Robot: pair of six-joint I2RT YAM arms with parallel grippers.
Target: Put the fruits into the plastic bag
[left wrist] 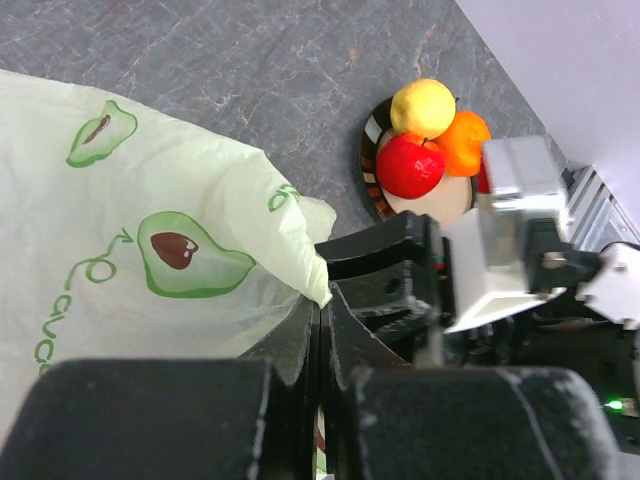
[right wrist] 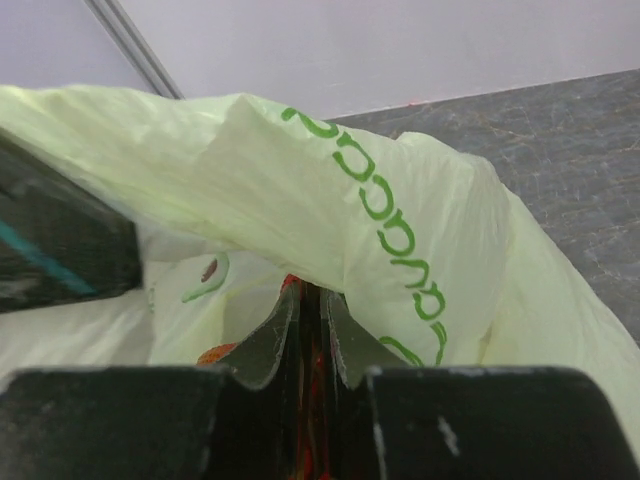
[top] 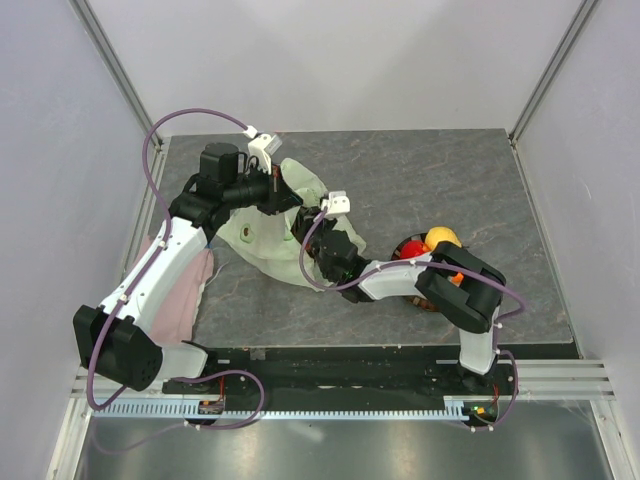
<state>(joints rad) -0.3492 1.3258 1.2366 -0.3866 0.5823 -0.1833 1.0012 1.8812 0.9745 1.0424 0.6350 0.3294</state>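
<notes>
- While both arms reach in toward the middle of the grey table [top: 430, 170], the plastic bag [top: 262, 240] lies left of centre, crumpled, pale yellow-green with green avocado prints and green lettering.
- The left gripper [left wrist: 320, 310] comes at the bag from the left, and its jaws are pressed together with no gap. A corner of the bag's edge runs right into the fingertips, so it is pinching the bag.
- From above, the film by that gripper stands raised off the table on the bag's far right side.
- The right gripper [right wrist: 310, 300] reaches leftward to the bag's right side, just beside the left one.
- Its jaws are drawn narrow, almost together, with the tips under a fold of the bag. I cannot tell whether any film is caught between them.
- Past those tips the bag gapes a little, and an orange-red patch [right wrist: 215, 353] shows low inside, too little of it to name.
- The fruits sit on a dark-rimmed plate [left wrist: 368, 165] on the right near part of the table, well apart from the bag.
- On the plate, the lemon [left wrist: 423, 105] is farthest, the red apple [left wrist: 408, 165] touches it on the near side, and the orange [left wrist: 465, 140] is to the right, touching both.
- From above, the right arm crosses over the plate and hides much of it.
- A pink cloth [top: 180, 290] lies at the left near edge, partly under the left arm.
</notes>
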